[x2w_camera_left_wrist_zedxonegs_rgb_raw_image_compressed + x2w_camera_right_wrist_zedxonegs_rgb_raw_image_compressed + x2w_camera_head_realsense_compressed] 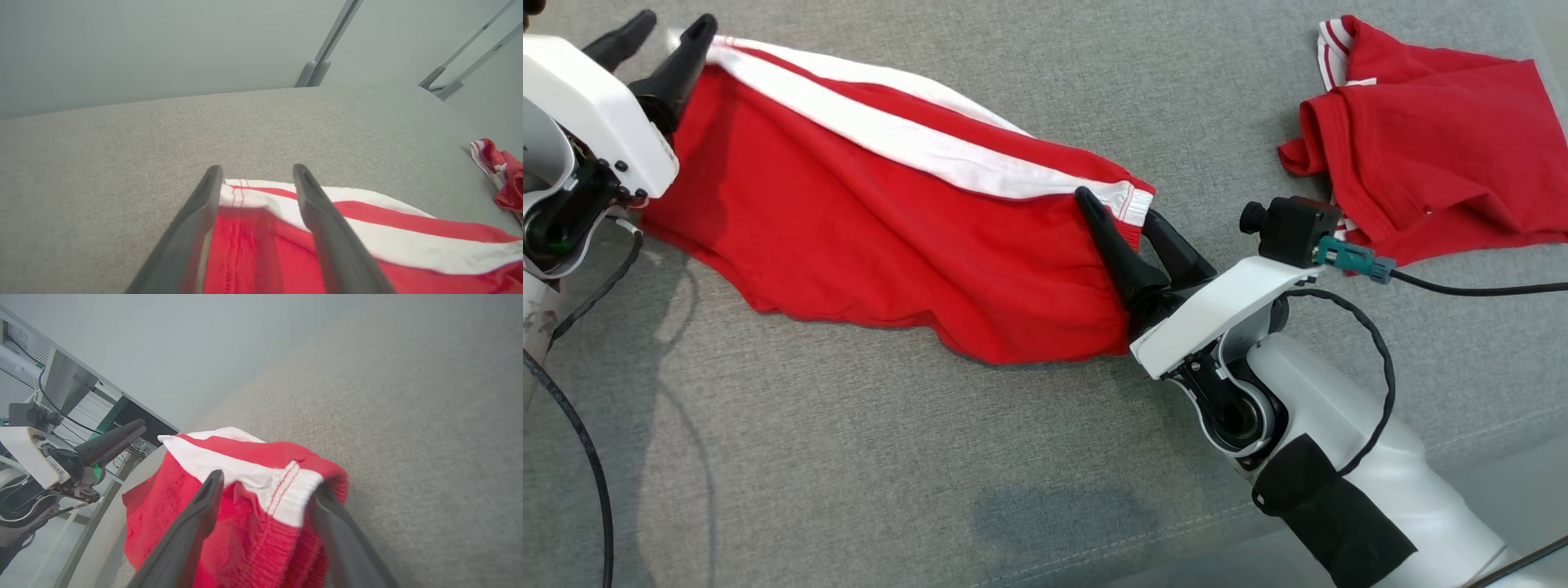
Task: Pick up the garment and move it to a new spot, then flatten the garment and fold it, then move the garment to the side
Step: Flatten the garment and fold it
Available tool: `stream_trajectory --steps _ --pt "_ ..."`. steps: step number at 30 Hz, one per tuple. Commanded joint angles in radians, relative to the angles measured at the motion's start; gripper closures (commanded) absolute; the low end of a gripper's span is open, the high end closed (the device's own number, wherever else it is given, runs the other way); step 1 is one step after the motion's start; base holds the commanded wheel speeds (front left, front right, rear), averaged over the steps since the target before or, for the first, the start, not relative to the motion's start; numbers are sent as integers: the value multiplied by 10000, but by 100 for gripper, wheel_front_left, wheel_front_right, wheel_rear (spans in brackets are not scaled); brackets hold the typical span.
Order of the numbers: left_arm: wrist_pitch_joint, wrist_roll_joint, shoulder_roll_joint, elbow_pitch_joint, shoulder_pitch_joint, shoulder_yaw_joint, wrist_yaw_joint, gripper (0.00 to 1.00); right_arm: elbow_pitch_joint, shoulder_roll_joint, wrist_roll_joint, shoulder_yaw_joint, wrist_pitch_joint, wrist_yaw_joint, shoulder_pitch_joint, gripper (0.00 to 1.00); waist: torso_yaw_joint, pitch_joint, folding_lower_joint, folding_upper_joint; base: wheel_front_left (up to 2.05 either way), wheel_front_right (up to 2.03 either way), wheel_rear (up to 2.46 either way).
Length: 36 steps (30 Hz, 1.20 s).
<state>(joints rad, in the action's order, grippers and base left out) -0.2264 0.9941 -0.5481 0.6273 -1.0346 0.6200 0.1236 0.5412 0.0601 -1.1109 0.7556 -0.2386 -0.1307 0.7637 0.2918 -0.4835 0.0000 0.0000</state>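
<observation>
Dark-fingered left gripper [675, 20] sits top-left in my head view, jaws spread, nothing pinched. In the left wrist view my two fingers straddle the striped end of the garment [874, 220]. The cloth lies flat on the surface under them, with the tips reaching about to its edge.

Right gripper [1119, 204] is also spread wide. Its fingers bracket the elastic waistband [286, 490], which is bunched up between them, not clamped. It leans on one finger. Can't tell if it touches the other.

The garment is red shorts with two white stripes along the far edge. It runs between my two grippers on the grey fabric surface [849, 457], diagonal across the head view with the left end higher. The near edge is rumpled, with folds running toward the right gripper.

A second red piece [1437, 147] with white-striped trim lies crumpled top-right, apart from the shorts and just behind the camera block [1294, 229] on my right wrist. A black cable [1376, 367] loops off the right forearm.

The right wrist view also shows my left gripper at the far end of the cloth, with a metal frame [65, 379] behind it.
</observation>
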Motion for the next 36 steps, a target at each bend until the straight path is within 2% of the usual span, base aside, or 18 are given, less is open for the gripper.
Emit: stream_trajectory --steps 1,3,7,11,14,17,22,24,28,32,36 --pt "424 74 -534 -266 -483 -192 69 0 -56 -98 115 -44 -206 0 -127 0 -122 89 0 0 0 0 0" --pt "614 -41 -622 -253 -472 -100 69 0 3 -98 265 -134 -215 0 -181 0 -183 127 0 0 0 0 0" --pt "1632 -573 -789 -238 -310 25 26 0 -33 -57 1134 -873 -226 0 -597 0 -455 308 0 0 0 0 0" --pt "2682 -1082 -920 -685 282 69 -432 0 -32 104 2390 -1498 -228 0 -1211 0 -806 521 0 0 0 0 0" --pt "3419 -1159 -1198 -1399 1104 -138 -962 0 -114 107 3230 -1929 -229 0 -1661 0 -1021 716 0 0 0 0 0" --pt "4079 -1142 -1537 -2515 2236 -408 -1671 0 -306 114 4052 -2464 -230 0 -2144 0 -1283 939 0 0 0 0 0" --pt "4552 -1220 -1969 -4881 4401 -702 -3167 0 -1087 145 5481 -3521 -230 0 -3082 0 -1748 1212 0 0 0 0 0" --pt "4670 -1209 -2025 -5760 5240 -889 -3774 0 -1393 198 6302 -3845 -230 0 -3433 0 -1886 1304 0 0 0 0 0" --pt "4801 -1232 -2019 -7132 6770 -1227 -4741 0 -2049 92 7085 -4527 -230 0 -4256 0 -2055 1530 0 0 0 0 0" --pt "4848 -1321 -1960 -7964 7868 -1453 -5256 0 -2747 1 7711 -5202 -230 0 -5102 0 -2098 1778 0 0 0 0 0" --pt "4864 -1337 -1966 -8259 8592 -1668 -5447 0 -3398 -69 7988 -5613 -196 0 -5918 0 -1959 2045 0 0 0 0 0"
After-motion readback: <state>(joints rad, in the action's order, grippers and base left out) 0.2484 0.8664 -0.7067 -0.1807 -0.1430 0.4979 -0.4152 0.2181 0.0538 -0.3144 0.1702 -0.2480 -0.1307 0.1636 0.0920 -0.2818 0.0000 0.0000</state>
